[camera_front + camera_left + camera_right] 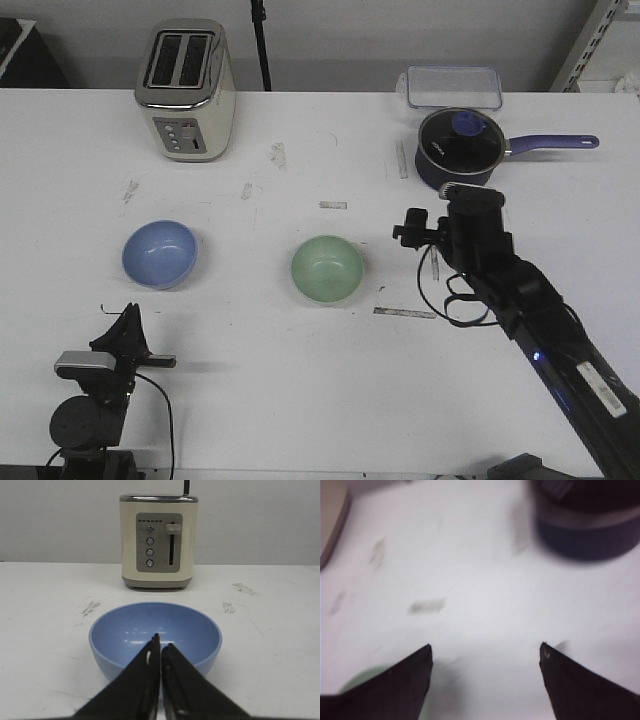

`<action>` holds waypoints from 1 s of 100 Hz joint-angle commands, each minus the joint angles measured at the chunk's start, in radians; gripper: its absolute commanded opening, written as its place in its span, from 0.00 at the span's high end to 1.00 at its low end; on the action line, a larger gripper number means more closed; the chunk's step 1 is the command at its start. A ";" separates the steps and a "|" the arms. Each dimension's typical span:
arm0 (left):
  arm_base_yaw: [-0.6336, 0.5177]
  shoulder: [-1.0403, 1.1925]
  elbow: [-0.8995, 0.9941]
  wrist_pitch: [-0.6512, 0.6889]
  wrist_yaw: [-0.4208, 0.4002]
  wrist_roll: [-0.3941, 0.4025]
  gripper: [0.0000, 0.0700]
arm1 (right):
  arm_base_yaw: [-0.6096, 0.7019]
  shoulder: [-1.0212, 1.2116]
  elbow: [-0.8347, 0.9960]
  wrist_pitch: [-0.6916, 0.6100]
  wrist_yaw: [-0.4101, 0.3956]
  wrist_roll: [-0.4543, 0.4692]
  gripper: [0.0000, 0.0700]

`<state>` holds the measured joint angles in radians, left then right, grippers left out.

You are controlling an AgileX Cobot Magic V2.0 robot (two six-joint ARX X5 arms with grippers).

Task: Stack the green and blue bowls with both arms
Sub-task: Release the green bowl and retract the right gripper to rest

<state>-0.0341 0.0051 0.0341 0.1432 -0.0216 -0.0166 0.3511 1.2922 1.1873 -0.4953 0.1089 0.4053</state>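
The blue bowl (159,253) sits on the white table at the left and the green bowl (327,269) sits near the middle, both upright and empty. My left gripper (128,318) is low at the front left, just short of the blue bowl. In the left wrist view it (161,641) is shut and empty, its tips in line with the blue bowl (125,630). My right gripper (415,228) hovers to the right of the green bowl. In the blurred right wrist view it (486,650) is open and empty, and a sliver of the green bowl (357,682) shows beside one finger.
A cream toaster (186,90) stands at the back left, also in the left wrist view (159,540). A dark navy saucepan (458,147) with a purple handle stands at the back right, just behind my right wrist. A clear lidded box (452,86) lies behind it.
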 commanded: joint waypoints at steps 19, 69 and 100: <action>-0.001 -0.002 -0.022 0.015 -0.002 0.005 1.00 | -0.131 -0.185 -0.193 0.233 -0.022 -0.502 0.88; -0.001 -0.002 -0.022 0.015 -0.002 0.005 1.00 | -0.327 -0.598 -0.580 0.448 -0.184 -0.412 0.99; -0.001 -0.002 -0.022 0.015 -0.002 0.005 1.00 | -0.325 -0.850 -0.736 0.419 -0.184 -0.252 0.99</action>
<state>-0.0341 0.0051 0.0341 0.1432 -0.0216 -0.0166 0.0250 0.4747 0.4576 -0.0719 -0.0757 0.1081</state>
